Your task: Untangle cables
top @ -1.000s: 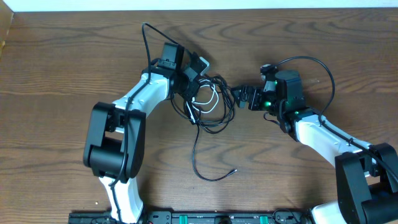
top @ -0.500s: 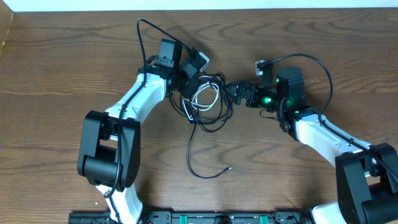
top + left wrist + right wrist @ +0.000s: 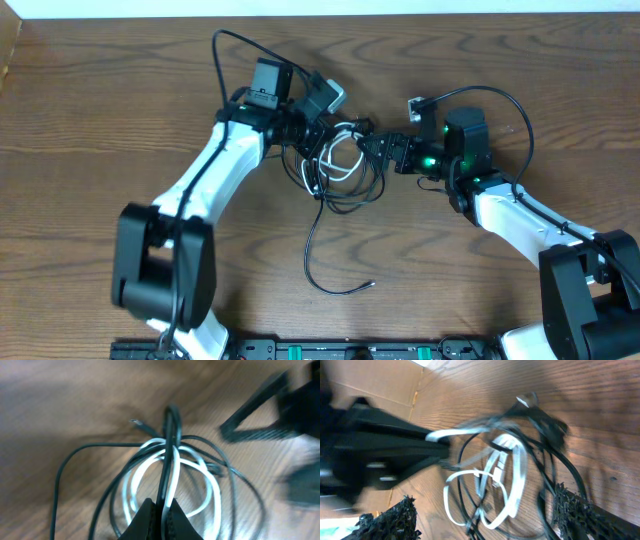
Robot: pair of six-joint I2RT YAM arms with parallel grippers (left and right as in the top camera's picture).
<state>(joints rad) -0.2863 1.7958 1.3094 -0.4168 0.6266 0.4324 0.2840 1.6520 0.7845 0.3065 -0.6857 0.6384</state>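
The cables [image 3: 345, 168] form one tangle at mid-table: black loops around a shorter white cable [image 3: 338, 158]. One black tail [image 3: 312, 250] trails toward the front edge. My left gripper [image 3: 318, 135] is shut at the tangle's left side. In the left wrist view, the left gripper [image 3: 163, 504] pinches a black strand [image 3: 170, 450] and a white strand [image 3: 200, 480] together. My right gripper [image 3: 378, 148] is at the tangle's right side. In the right wrist view, the right gripper [image 3: 485, 515] stands open with white loops [image 3: 517, 467] and black loops [image 3: 565, 470] between its fingers.
Wooden table [image 3: 120, 120] all round the tangle. The arms' own thicker black wires arc above each wrist [image 3: 515, 105]. A small plug end [image 3: 135, 421] lies on the wood beyond the bundle. A dark rail [image 3: 330, 350] runs along the front edge.
My left gripper has moved right and slightly back, dragging the bundle and its tail. The right gripper has come left up to the tangle, its jaws a little narrower.
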